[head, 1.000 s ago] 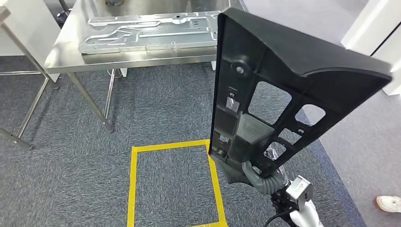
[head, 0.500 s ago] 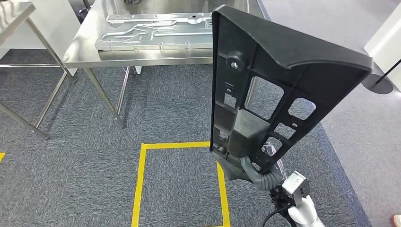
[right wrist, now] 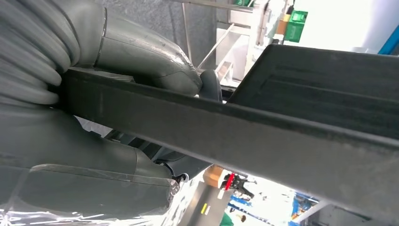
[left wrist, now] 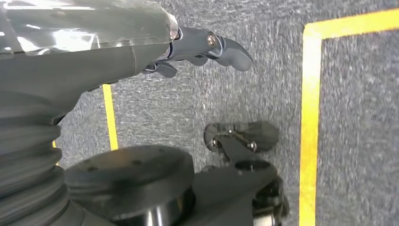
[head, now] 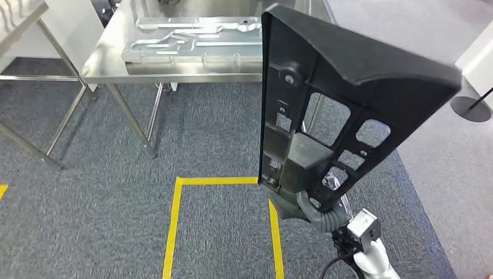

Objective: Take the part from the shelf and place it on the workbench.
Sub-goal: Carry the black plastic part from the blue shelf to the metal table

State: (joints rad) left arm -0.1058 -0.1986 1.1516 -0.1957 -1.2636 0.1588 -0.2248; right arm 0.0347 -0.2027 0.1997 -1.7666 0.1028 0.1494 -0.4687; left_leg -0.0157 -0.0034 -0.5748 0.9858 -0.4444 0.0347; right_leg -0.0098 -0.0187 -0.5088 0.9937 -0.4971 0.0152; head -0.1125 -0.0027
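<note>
One black plastic part is seen, one stamped metal panel on the bench — and one yellow tape outline on the carpet.

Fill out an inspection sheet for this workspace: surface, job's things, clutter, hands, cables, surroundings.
Surface: steel workbench ahead, beyond grey carpet.
Job's things: black part held upright, off the bench.
Clutter: stamped metal plate lies on the workbench.
Hands: right hand grips the part's lower end; left hand holds nothing, over the carpet.
Cables: black cable at the right wrist.
Surroundings: yellow tape box on the floor; second table at left; round stand base at right.
</note>
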